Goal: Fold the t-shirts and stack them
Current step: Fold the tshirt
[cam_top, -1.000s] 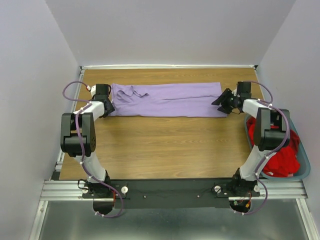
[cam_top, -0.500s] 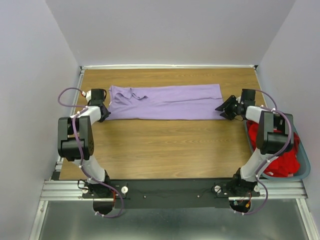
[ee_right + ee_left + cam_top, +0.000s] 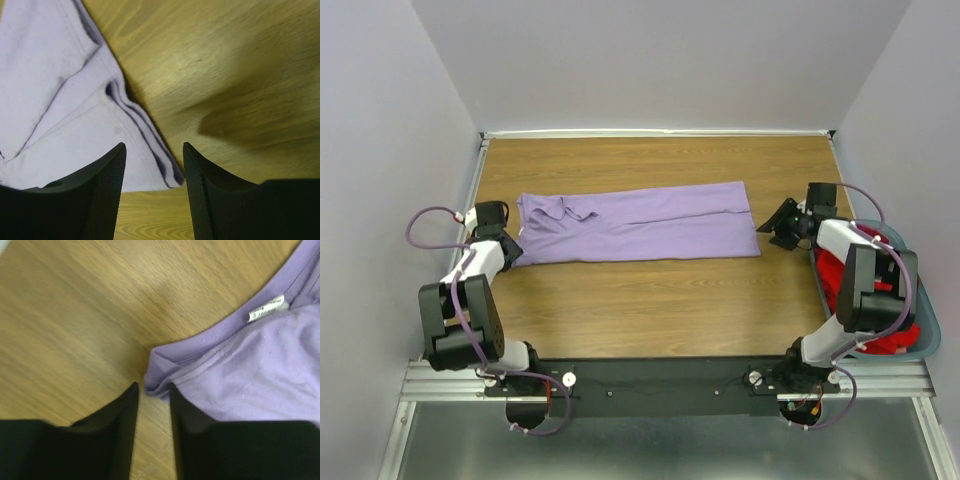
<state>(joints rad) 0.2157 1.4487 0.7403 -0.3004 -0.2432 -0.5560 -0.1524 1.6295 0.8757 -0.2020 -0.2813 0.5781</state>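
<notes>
The lavender t-shirt (image 3: 638, 223), folded into a long strip, lies across the middle of the table with its collar to the left. My left gripper (image 3: 510, 246) is at the strip's left end. In the left wrist view (image 3: 152, 389) its jaws stand narrow and a bunched fold of the lavender t-shirt (image 3: 250, 370) beside the collar lies loose at their tips. My right gripper (image 3: 776, 226) is open just off the strip's right end. In the right wrist view (image 3: 154, 150) the hem corner (image 3: 75, 115) lies flat between and ahead of the jaws, untouched. The red t-shirt (image 3: 880, 305) lies crumpled in the basket.
The teal-grey basket (image 3: 926, 345) stands at the table's right edge, close to my right arm. Walls close in the back and both sides. Bare wood shows in front of and behind the strip.
The lavender strip has slid toward the near side and to the left along with my left gripper. My right gripper has drawn back slightly to the right, off the hem.
</notes>
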